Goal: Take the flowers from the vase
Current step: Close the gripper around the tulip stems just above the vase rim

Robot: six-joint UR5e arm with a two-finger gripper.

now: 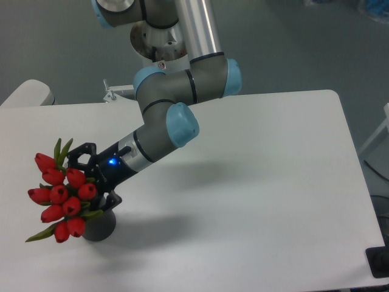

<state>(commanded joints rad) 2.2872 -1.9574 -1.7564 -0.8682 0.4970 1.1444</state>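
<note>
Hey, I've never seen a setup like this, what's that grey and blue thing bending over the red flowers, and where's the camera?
That is a robot arm, grey tubes joined by blue-capped joints, mounted behind a white table. A single fixed camera looks down from the front. At the arm's end is a black two-finger gripper with a small blue light. It has reached the bunch of red tulip buds with green leaves, which stands in a small dark grey vase. The fingers sit on either side of the bunch; they have not gripped it yet.
</note>
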